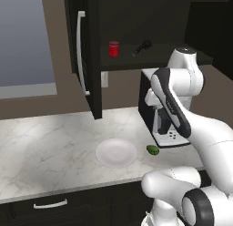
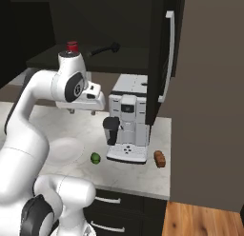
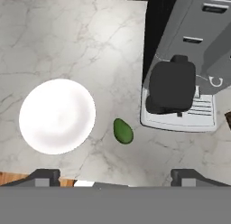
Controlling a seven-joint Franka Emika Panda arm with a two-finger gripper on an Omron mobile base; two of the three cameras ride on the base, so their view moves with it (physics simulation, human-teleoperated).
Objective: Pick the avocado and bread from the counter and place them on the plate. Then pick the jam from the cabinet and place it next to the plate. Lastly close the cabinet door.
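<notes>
Marble bench (image 1: 45,147) carries a bare plate (image 3: 57,115); nothing is done yet. Avocado (image 3: 122,131) lies just beside the plate, bread (image 2: 160,159) beyond the coffee machine (image 2: 127,125), jam (image 1: 113,48) on the open cabinet's shelf. Gripper (image 3: 115,177) hovers above, jaws wide, empty.

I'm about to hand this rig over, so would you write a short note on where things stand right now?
Gripper: open, holding nothing, above the counter.
Avocado: on the counter between the plate and the coffee machine.
Bread: on the counter, on the machine's far side from the plate.
Jam: on the cabinet shelf; cabinet door open.
Done: nothing; plate bare.
Left: avocado, bread, jam, then the door.
</notes>
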